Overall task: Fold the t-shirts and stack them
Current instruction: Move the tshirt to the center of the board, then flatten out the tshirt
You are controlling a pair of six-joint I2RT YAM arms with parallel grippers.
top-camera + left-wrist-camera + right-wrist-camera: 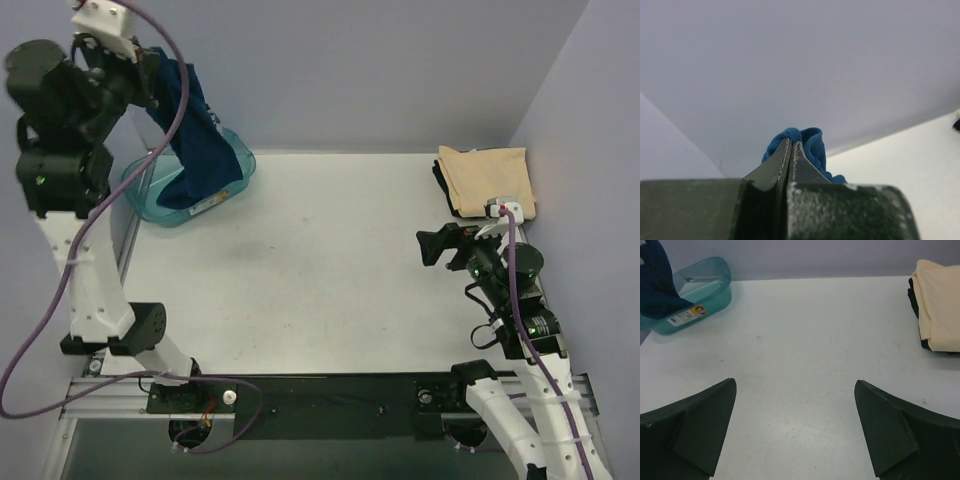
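My left gripper (152, 68) is raised high at the back left and shut on the navy blue t-shirt (190, 135), which hangs down into the teal tub (235, 165). In the left wrist view a bunch of blue cloth (810, 145) shows pinched at the closed fingertips (790, 143). The folded tan t-shirt (487, 178) lies on a black t-shirt (441, 178) at the back right; both show in the right wrist view, tan (940, 310) over black (913, 300). My right gripper (425, 247) is open and empty, well above the table (320, 260), in front of that stack.
The translucent teal tub also shows in the right wrist view (705, 292) with a label on its side. Purple walls stand behind and to the right of the white table. The arms' bases and a black rail run along the near edge.
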